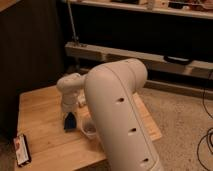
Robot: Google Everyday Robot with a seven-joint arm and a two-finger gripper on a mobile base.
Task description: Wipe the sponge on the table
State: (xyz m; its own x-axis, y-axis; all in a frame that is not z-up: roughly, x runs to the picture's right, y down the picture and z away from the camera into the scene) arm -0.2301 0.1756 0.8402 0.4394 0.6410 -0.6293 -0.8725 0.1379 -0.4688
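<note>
The small blue sponge [70, 123] rests on the light wooden table [40, 107], left of the table's middle. My gripper [69, 116] points straight down onto it from the white wrist above and holds the sponge between its part-open fingers, pressing it against the wood. The thick white arm [120, 115] fills the centre of the camera view and hides the right half of the table.
A clear cup [90, 129] stands just right of the sponge, close to the arm. A black-and-red flat device [21, 149] lies at the table's front left corner. A dark shelf unit [150, 55] stands behind. Cables [205, 145] lie on the carpet to the right.
</note>
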